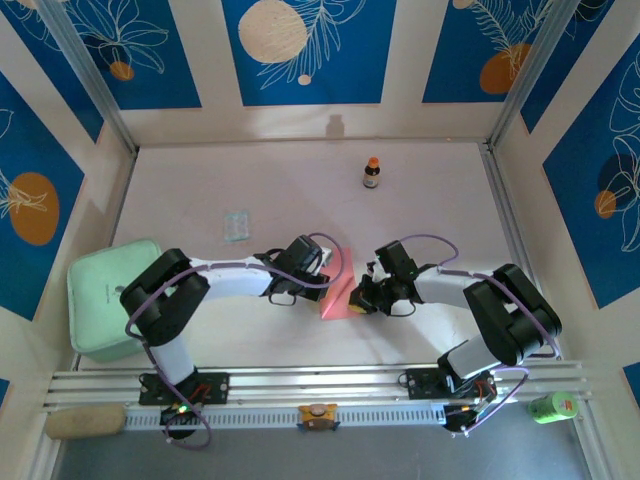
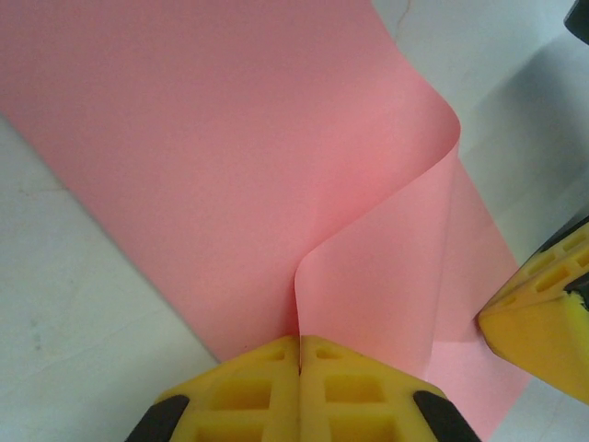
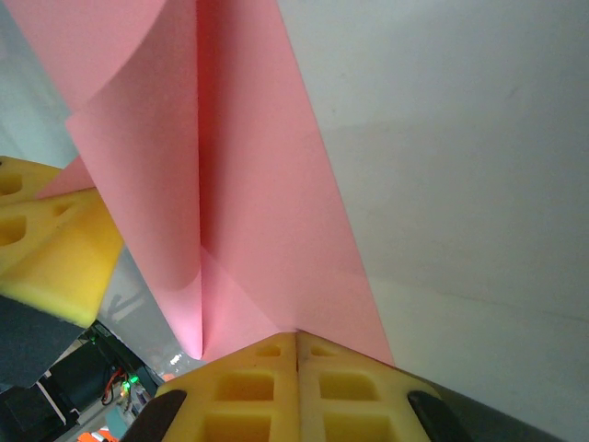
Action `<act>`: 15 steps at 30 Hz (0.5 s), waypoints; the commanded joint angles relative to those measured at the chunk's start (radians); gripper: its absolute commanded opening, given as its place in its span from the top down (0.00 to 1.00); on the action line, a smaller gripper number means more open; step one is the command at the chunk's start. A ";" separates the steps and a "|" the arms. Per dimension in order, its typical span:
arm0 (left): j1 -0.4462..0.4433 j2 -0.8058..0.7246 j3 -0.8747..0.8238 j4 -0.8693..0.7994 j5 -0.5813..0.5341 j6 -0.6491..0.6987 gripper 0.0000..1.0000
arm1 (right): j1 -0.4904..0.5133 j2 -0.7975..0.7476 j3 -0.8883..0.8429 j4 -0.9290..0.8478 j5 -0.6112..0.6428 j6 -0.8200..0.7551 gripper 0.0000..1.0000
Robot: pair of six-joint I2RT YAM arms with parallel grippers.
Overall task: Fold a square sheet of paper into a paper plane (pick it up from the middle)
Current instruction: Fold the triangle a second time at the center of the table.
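**Item under task.** The square sheet of paper [image 1: 338, 290] is salmon-pink, plain and unmarked. In the top view it lies a little below the centre of the frame, on the white table [image 1: 300, 190], directly between the two gripper heads.

The sheet is not flat.
- **Left wrist view:** one layer spreads across the upper left and centre. A second layer curls up and over from the right, with a rounded bend at upper right and a free edge running down to bottom centre.
- **Right wrist view:** the paper rises from bottom centre towards the top left as a widening wedge, with a soft rolled fold along its left side. That fold is rounded, not pressed into a sharp crease.

**Left gripper [image 2: 300, 343].** It sits at bottom centre of its own view. The yellow fingers are pressed together with no gap, and the edge of the paper is pinched in the seam between them.

**Right gripper [image 3: 296, 334].** It sits at bottom centre of its own view. The fingers are likewise pressed tight, with a corner of the sheet caught at the seam.

**Proximity.** Each wrist view shows the other gripper's yellow pad close against the sheet. It appears at the right edge of the left wrist view and at the left edge of the right wrist view.

**Other items, top view.** A small bottle [image 1: 371, 173] stands upright at upper centre, well apart from the sheet. A pale packet [image 1: 236, 224] lies left of centre. A pale green box [image 1: 105, 300] sits at the left.
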 commanded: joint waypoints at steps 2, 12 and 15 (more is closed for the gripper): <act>0.014 -0.003 -0.017 0.005 -0.011 -0.002 0.99 | 0.004 0.030 -0.005 -0.080 0.048 -0.007 1.00; 0.014 0.019 -0.014 0.004 -0.002 -0.006 1.00 | 0.004 0.029 -0.003 -0.078 0.045 -0.008 1.00; 0.014 0.019 -0.017 0.002 -0.003 -0.007 1.00 | 0.004 0.024 -0.003 -0.074 0.042 -0.008 1.00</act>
